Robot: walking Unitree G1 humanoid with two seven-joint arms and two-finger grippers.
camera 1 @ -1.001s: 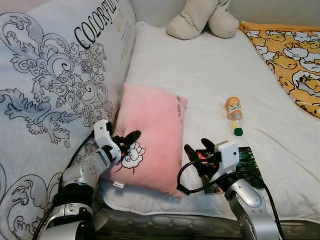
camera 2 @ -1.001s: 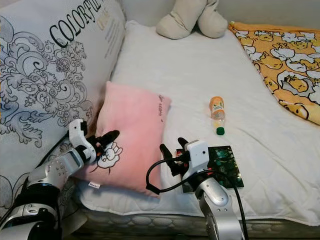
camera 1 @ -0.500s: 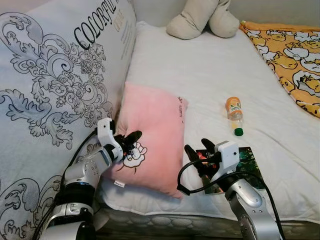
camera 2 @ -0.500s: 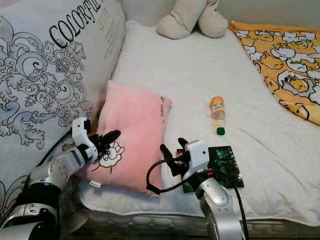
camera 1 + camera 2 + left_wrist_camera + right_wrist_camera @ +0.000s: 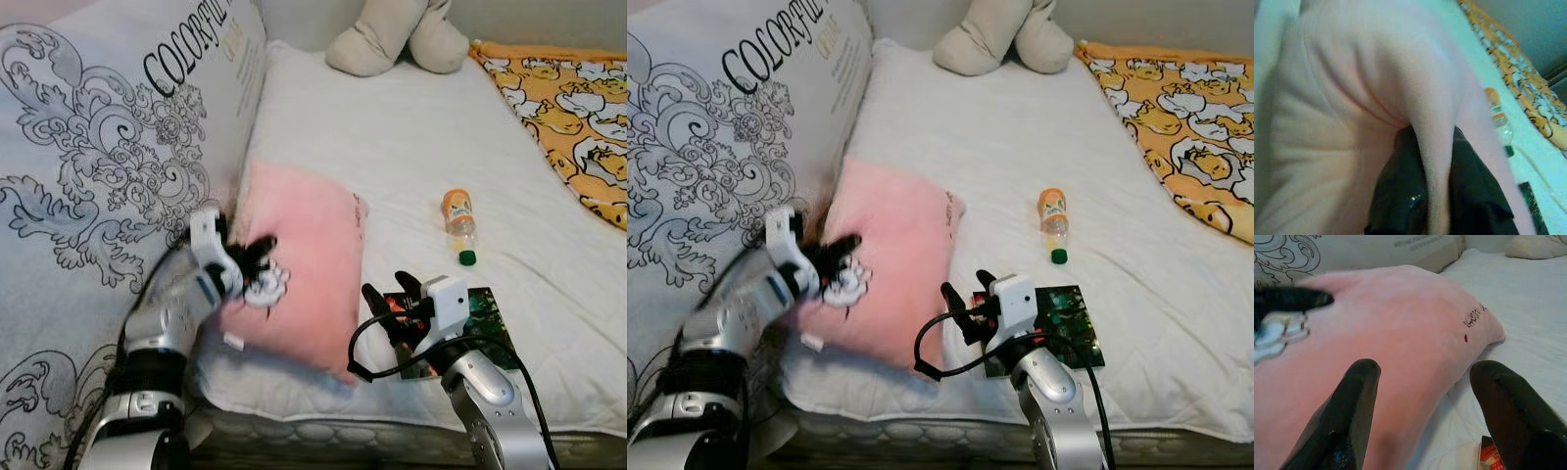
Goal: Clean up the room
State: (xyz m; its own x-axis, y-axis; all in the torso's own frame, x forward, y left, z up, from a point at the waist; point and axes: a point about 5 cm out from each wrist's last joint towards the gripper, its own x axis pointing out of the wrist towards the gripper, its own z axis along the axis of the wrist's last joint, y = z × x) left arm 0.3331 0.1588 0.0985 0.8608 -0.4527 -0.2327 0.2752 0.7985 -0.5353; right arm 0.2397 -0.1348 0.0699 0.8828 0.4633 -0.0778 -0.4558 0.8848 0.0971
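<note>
From the left eye view, the left tool [image 5: 257, 264] pinches a fold of the pink pillow [image 5: 309, 264], which lies on the bed [image 5: 392, 147] against the big patterned cushion [image 5: 108, 147]. I judge the step to be lifting it; next it needs carrying clear. That arm is blurred. In the left wrist view, fabric is clamped between the fingers [image 5: 1400, 196]. In the right wrist view, the right tool [image 5: 1422, 416] is spread, holding nothing, beside the pillow.

Pink pillow [image 5: 896, 269] on white bed [image 5: 1019, 157], left gripper [image 5: 835, 257] pinching a fold in its upper face, blurred, right gripper [image 5: 965, 304] spread open above dark book [image 5: 1068, 318], orange bottle [image 5: 1052, 221] lying beyond
</note>
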